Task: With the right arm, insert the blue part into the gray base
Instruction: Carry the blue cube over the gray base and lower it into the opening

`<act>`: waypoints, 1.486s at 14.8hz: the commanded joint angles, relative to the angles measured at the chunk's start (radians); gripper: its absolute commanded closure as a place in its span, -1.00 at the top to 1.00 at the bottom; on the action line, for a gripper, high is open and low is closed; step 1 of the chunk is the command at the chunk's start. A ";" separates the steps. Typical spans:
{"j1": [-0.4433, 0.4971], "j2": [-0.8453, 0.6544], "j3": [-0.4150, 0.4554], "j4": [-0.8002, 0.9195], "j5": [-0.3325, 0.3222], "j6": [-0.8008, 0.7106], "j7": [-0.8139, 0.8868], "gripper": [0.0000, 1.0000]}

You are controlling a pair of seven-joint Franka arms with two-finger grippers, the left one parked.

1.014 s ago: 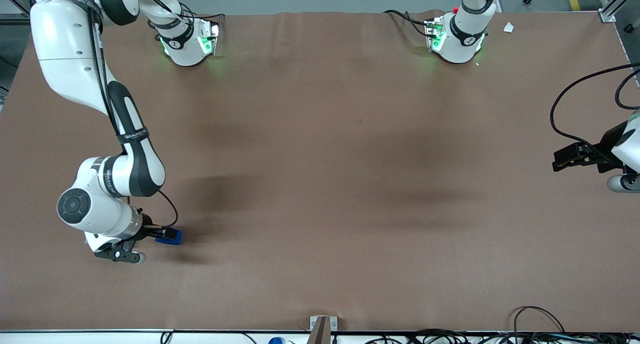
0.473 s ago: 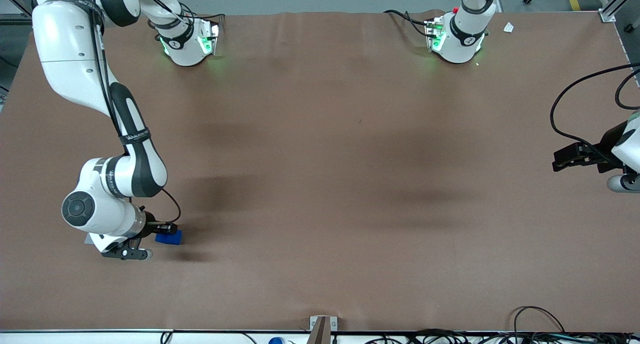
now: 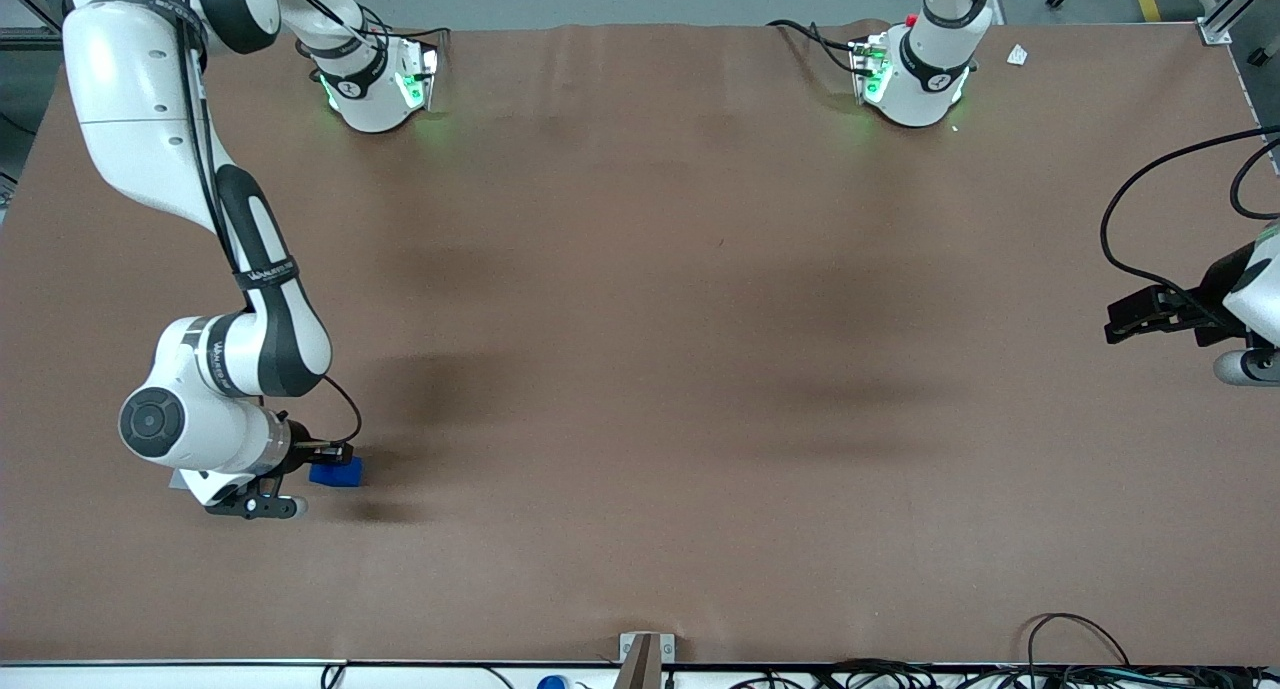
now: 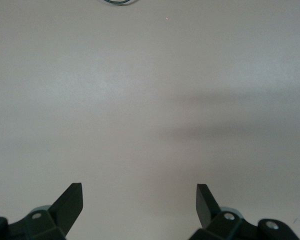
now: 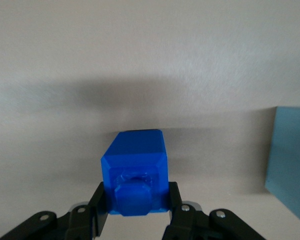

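Note:
My right arm's gripper (image 3: 330, 460) is at the working arm's end of the table, near the front camera. It is shut on the blue part (image 3: 336, 473), with one finger on each side, as the right wrist view shows for the gripper (image 5: 136, 197) and the blue part (image 5: 135, 157). The part is low over the brown table and casts a shadow beside it. The gray base (image 3: 176, 479) is almost hidden under my wrist, with only a corner showing. In the right wrist view one pale side of the gray base (image 5: 291, 155) shows beside the blue part, apart from it.
The brown table mat (image 3: 640, 369) spreads wide toward the parked arm's end. Both arm bases (image 3: 375, 89) stand at the edge farthest from the front camera. A small metal bracket (image 3: 645, 651) and cables (image 3: 1080, 659) lie at the near edge.
My wrist has shifted and turned slightly, uncovering a corner of the gray base. The blue part is now held in the fingers, which were open before, and has barely moved.

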State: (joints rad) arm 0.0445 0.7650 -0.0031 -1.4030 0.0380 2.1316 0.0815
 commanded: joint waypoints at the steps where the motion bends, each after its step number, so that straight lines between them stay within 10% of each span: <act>1: -0.047 -0.021 0.000 0.172 0.023 -0.201 -0.020 -1.00; 22: -0.198 0.028 -0.002 0.236 -0.119 -0.337 -0.101 -1.00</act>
State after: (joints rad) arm -0.1535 0.7957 -0.0163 -1.1618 -0.0364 1.8139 -0.0012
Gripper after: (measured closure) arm 0.489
